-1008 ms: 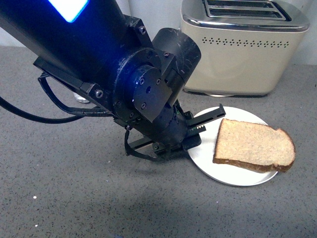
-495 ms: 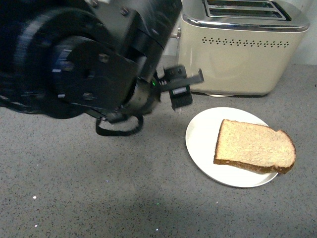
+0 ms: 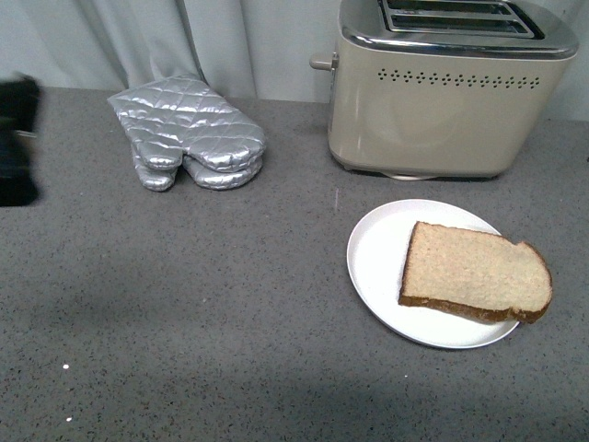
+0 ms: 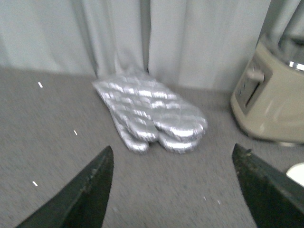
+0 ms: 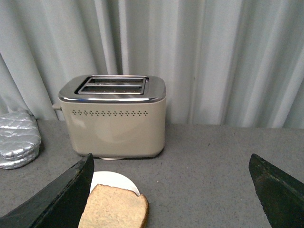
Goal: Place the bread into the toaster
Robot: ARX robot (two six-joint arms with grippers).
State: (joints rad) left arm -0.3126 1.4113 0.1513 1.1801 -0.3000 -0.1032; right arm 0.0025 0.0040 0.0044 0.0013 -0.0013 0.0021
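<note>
The bread (image 3: 474,272) lies flat on a round white plate (image 3: 377,262) at the right of the counter; it also shows in the right wrist view (image 5: 114,209). The beige toaster (image 3: 442,101) stands behind the plate, both slots empty, and shows in the right wrist view (image 5: 114,116) and partly in the left wrist view (image 4: 273,102). My left gripper (image 4: 173,154) is open and empty, far left; a blurred dark part of its arm (image 3: 17,138) shows at the front view's left edge. My right gripper (image 5: 171,161) is open and empty, back from the bread.
A silver quilted oven mitt (image 3: 189,138) lies at the back left of the grey counter, also in the left wrist view (image 4: 152,114). A pale curtain (image 5: 199,57) hangs behind the counter.
My left arm has swung away from the plate, up and off to the left, and now only shows at the left edge. The bread and plate have not moved.
</note>
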